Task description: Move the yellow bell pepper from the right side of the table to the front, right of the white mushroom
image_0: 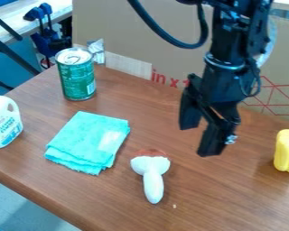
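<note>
Tool open above table; white mushroom-shaped object nearest, beside folded cloth. We note green can behind cloth; bottle, yellow pepper cut off at opposite edges.

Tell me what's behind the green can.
Behind the green can, a silvery crumpled thing peeks out, with cardboard farther back. Whatever the can itself covers cannot be seen.

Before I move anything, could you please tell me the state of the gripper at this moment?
Gripper: open, its two fingers apart, with nothing held between them.
</note>
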You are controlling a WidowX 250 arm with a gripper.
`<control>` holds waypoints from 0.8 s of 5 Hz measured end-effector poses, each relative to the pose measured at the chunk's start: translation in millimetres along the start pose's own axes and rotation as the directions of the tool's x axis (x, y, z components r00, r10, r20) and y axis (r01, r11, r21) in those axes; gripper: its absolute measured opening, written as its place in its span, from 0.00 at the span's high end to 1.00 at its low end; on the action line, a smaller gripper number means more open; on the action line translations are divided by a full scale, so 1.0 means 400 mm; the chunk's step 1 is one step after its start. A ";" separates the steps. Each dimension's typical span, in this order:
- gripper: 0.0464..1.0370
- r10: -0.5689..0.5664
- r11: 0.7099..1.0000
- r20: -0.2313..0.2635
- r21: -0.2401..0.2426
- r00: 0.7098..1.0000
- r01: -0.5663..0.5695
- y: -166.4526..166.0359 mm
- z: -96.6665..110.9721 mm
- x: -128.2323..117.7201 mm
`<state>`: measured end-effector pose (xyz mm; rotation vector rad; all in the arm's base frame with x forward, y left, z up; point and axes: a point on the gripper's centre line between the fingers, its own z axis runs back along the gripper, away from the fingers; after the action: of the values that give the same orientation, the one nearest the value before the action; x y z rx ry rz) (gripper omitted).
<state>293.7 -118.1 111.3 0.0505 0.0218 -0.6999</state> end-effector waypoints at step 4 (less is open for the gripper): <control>0.03 0.021 1.000 0.252 -0.015 0.968 -0.018 -0.002 0.010 0.231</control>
<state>364.1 -178.4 111.8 -0.0506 -0.2183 -0.6826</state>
